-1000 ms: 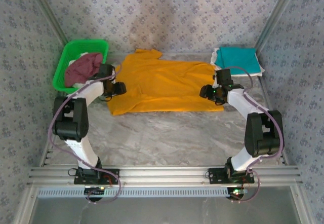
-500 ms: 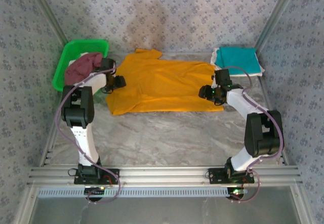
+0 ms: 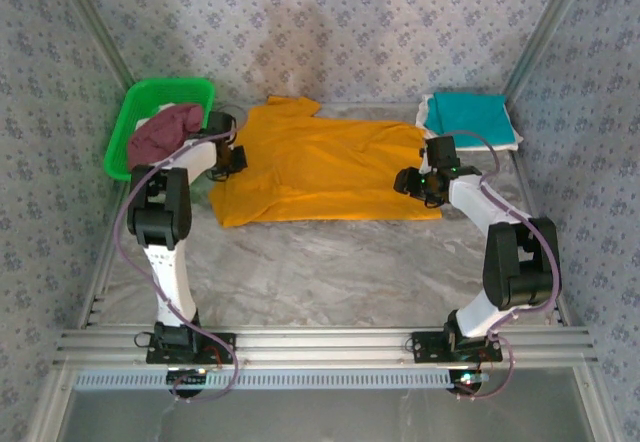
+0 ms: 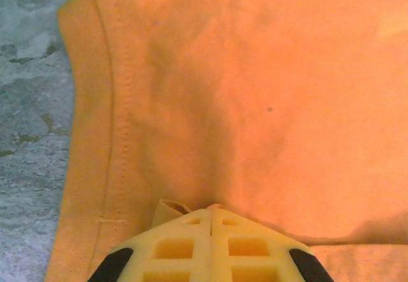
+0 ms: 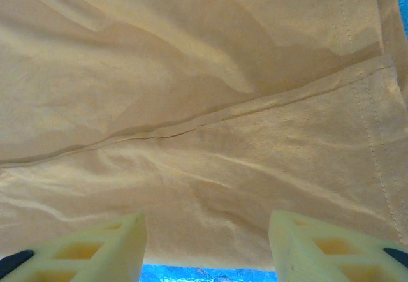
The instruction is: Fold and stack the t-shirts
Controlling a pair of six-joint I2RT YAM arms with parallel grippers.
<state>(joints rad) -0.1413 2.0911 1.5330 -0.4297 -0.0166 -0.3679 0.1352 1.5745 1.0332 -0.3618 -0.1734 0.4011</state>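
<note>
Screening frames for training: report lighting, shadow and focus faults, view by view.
Top external: even light, sharp, faint shadow on the back wall above the orange t-shirt. Left wrist: strong orange cast, dark shadow running up from the shut left tool. Right wrist: soft fold shadows, stitching sharp beyond the open right tool.

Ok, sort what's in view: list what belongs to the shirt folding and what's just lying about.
Belongs to the job:
- orange-yellow t-shirt, pinched at its edge by the shut left gripper
- teal t-shirt, folded
- maroon t-shirt, in the basket
- right gripper, open over the orange-yellow t-shirt

Just lying about:
- green basket
- table
</note>
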